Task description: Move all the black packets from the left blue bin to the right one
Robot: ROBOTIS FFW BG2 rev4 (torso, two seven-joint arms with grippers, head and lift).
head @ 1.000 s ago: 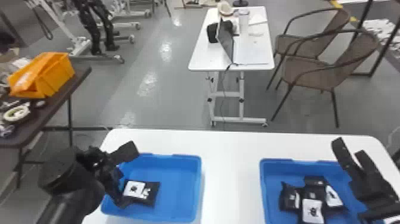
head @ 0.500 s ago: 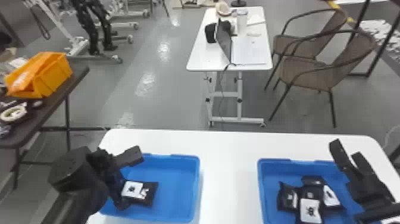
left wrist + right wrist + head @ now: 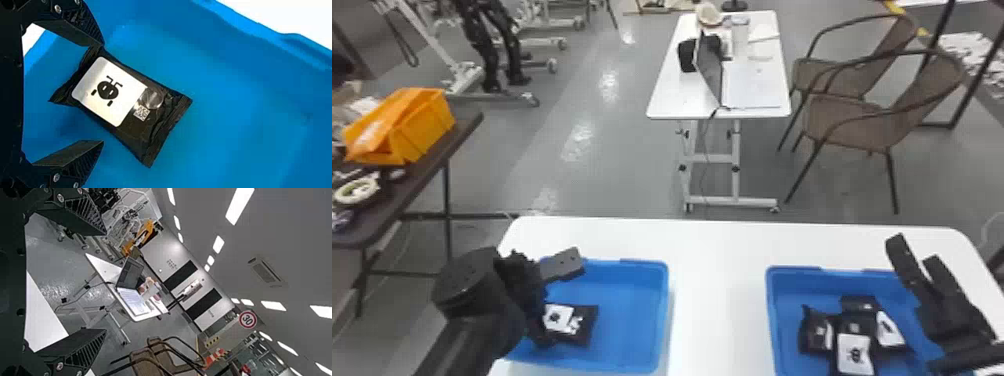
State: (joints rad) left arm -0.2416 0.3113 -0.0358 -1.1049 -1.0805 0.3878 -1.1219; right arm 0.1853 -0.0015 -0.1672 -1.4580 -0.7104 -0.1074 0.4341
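At black packet (image 3: 133, 131), left claw (image 3: 559, 301) wide open

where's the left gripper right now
In the head view, the left gripper is at the left blue bin, on the robot's left, with its open fingers around the near end of the black packet lying there.

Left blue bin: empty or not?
Not empty: a black packet lies in the left blue bin, label up, by the open left end effector.
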